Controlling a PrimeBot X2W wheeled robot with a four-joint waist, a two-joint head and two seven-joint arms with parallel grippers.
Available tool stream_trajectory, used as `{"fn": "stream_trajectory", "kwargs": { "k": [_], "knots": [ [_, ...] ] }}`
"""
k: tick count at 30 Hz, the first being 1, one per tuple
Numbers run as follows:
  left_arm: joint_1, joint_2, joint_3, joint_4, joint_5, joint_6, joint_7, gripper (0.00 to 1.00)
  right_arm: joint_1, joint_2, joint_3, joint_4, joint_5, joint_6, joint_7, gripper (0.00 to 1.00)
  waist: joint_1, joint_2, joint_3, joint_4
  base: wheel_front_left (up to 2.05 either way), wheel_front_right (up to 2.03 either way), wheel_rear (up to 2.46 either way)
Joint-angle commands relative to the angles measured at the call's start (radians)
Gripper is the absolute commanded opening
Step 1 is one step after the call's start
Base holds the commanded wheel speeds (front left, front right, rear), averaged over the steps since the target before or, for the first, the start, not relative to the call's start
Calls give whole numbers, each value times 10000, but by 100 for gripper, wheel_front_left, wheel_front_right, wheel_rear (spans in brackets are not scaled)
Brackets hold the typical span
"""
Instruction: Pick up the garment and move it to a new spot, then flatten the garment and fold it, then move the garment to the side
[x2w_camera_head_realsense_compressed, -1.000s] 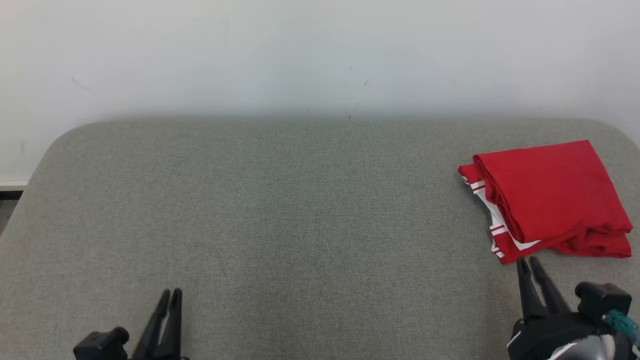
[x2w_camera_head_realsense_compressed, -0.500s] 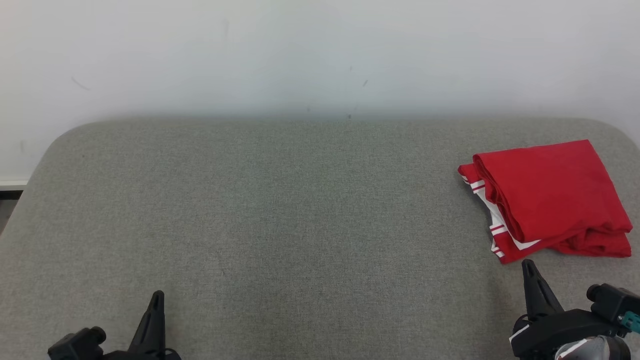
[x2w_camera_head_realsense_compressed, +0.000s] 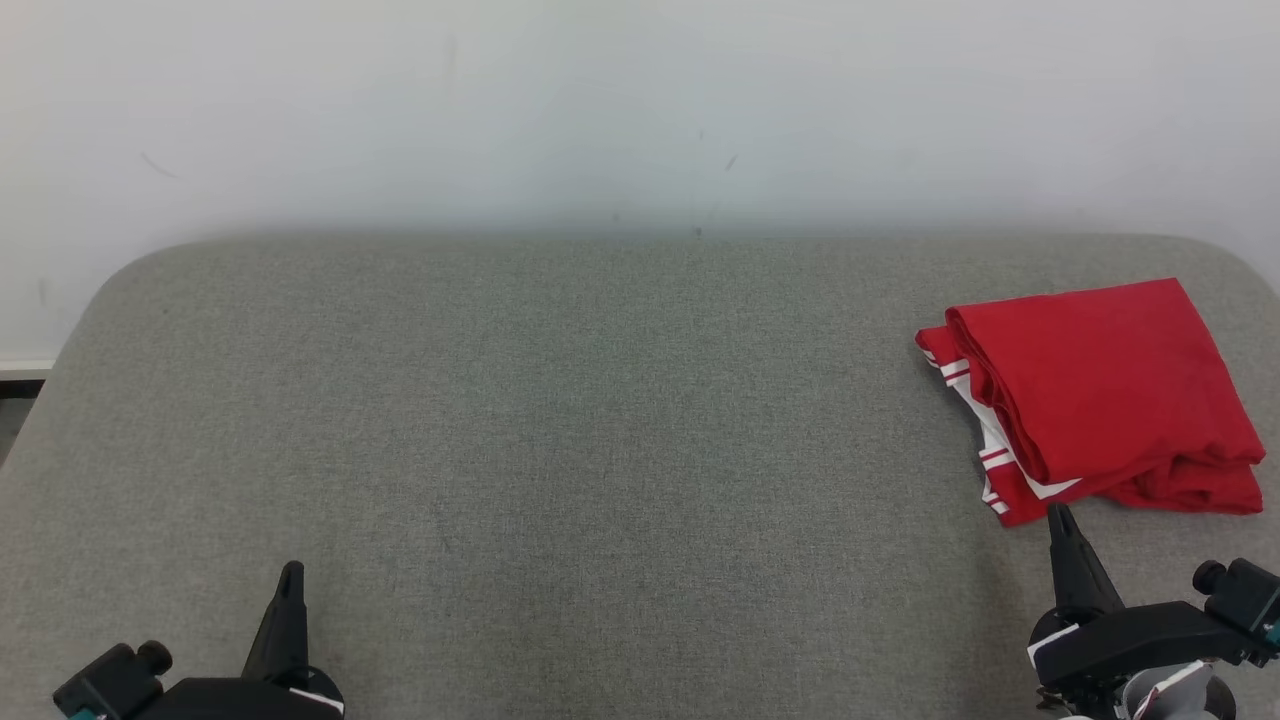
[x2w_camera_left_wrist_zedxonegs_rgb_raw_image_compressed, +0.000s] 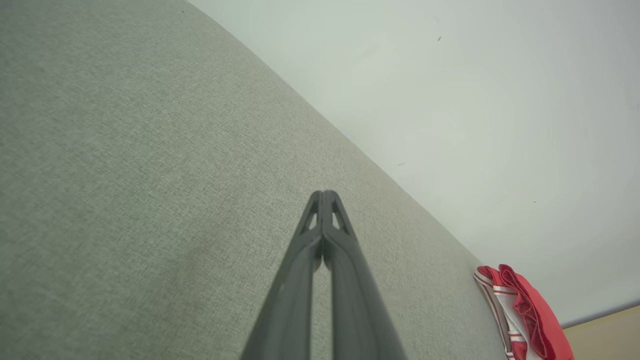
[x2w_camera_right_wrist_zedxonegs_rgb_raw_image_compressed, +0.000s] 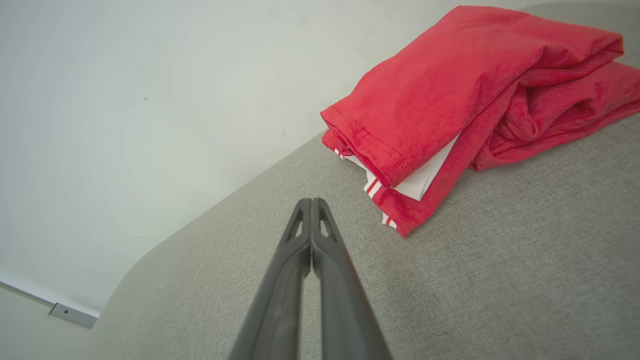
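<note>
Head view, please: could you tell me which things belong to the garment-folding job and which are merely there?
Job: folded red garment with white stripes, at the right; left gripper, shut; right gripper, shut, close to the garment.
Merely there: grey fabric tabletop; white wall.

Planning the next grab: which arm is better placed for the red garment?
Right. The right gripper sits just short of the garment; the left gripper is far across the table.
</note>
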Motion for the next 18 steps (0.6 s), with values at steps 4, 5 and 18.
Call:
{"fn": "stream_trajectory", "kwargs": {
  "k": [4, 5, 18],
  "knots": [
    [-406, 8, 239, -93, -737, -23, 229, 0, -353, -107, 11, -139, 837, 1, 138, 0, 0, 0, 6, -1, 0, 0, 0],
    [-424, 1, 270, -90, -859, -26, 263, 0, -368, -108, 14, -137, 974, 1, 160, 0, 0, 0, 7, -2, 0, 0, 0],
    [-670, -78, 638, -58, -2345, -64, 747, 0, -549, -124, 50, -108, 2595, 0, 407, 0, 0, 0, 24, -7, 0, 0, 0]
  ]
}}
